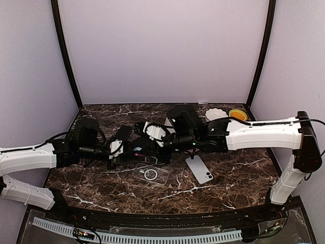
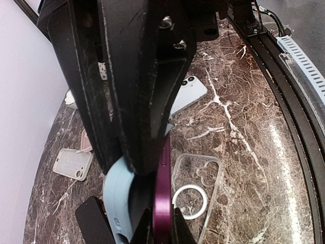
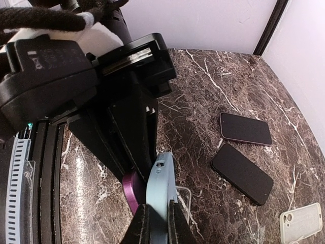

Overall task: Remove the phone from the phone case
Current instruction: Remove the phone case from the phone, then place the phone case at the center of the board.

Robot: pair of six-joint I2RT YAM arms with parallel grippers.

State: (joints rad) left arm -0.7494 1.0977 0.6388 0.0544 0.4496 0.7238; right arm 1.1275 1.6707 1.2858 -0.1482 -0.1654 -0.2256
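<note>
My left gripper (image 2: 161,231) is shut on the edge of a purple phone (image 2: 163,193), held upright above the table. My right gripper (image 3: 160,226) is shut on the light blue phone case (image 3: 161,188), which bows away from the phone (image 3: 133,190) on one side. In the left wrist view the blue case (image 2: 118,198) curves off to the phone's left. In the top view the left gripper (image 1: 121,149) and the right gripper (image 1: 152,144) meet at the table's middle.
A clear case with a white ring (image 1: 151,174) lies just in front of the grippers, and a pale phone (image 1: 199,169) lies face down to its right. Two dark phones (image 3: 246,128) and a white case (image 3: 302,221) lie farther off. A white plate (image 1: 216,113) and a yellow bowl (image 1: 237,115) sit at the back right.
</note>
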